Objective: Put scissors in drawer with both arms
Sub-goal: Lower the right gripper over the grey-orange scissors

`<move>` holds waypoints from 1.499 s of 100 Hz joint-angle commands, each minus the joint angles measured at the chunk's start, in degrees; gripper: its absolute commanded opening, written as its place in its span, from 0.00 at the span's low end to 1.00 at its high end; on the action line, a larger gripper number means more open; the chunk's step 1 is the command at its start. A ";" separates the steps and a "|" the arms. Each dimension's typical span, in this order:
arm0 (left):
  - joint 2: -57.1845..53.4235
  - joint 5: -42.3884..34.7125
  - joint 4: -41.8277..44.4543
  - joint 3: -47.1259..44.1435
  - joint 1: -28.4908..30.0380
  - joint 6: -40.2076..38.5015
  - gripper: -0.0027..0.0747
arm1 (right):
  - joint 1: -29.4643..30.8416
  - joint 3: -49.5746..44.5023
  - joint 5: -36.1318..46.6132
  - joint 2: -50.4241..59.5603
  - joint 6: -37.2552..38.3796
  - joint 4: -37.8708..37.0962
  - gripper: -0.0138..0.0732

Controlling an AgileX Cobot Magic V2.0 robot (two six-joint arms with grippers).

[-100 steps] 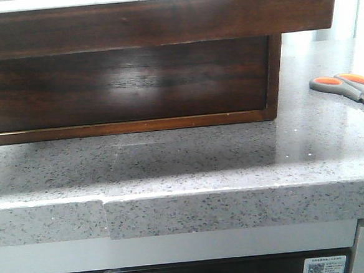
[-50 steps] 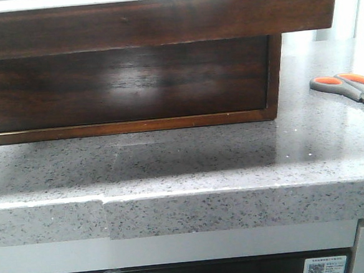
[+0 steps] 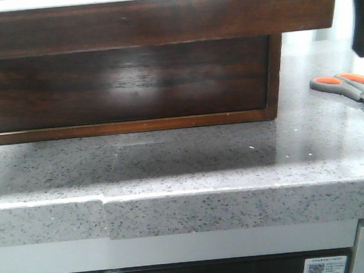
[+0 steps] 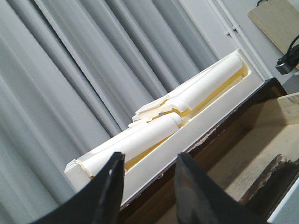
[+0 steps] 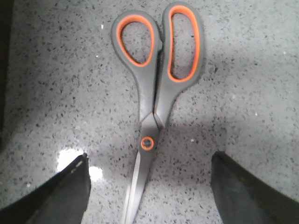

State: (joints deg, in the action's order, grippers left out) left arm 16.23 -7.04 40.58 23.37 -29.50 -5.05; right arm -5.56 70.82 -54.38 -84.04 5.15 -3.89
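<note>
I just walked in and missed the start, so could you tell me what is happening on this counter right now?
The right hand hovers open above the grey-handled scissors with orange-lined loops, one finger on each side of the closed blades, not touching them. The scissors lie flat on the speckled grey stone countertop, to the right of the dark brown glossy wooden drawer. The left hand is open and holds nothing, raised and facing grey curtains. Nothing has been picked up yet.

Glossy dark wooden drawer [image 3: 155, 19]; plastic-handled, metal-bladed scissors [image 5: 154, 93] on polished speckled stone counter [image 3: 190, 167].
</note>
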 commanded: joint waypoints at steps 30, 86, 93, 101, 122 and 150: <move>0.45 -2.62 -1.29 1.96 -0.44 -0.83 0.34 | 0.11 12.66 -10.43 -9.34 0.91 1.18 0.71; 0.45 -2.62 -1.29 1.96 -0.44 -0.83 0.34 | 0.11 13.12 -9.68 -15.17 0.91 1.29 0.71; 0.45 -2.62 -1.29 1.96 -0.44 -0.83 0.34 | 0.20 13.12 -9.18 -15.17 0.91 1.29 0.71; 0.45 -2.62 -1.29 1.96 -0.44 -0.83 0.34 | 0.20 13.12 -8.96 -15.17 0.91 1.29 0.71; 0.45 -2.62 -1.29 1.96 -0.44 -0.83 0.34 | 0.72 13.12 -8.83 -15.36 0.91 1.44 0.71; 0.45 -2.72 -1.29 1.96 -0.44 -0.83 0.34 | 2.51 13.12 -9.50 -15.48 0.91 2.81 0.71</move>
State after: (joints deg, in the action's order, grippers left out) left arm 16.23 -6.93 40.46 23.37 -29.50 -5.05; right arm -3.59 82.03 -64.13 -101.95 6.35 -1.38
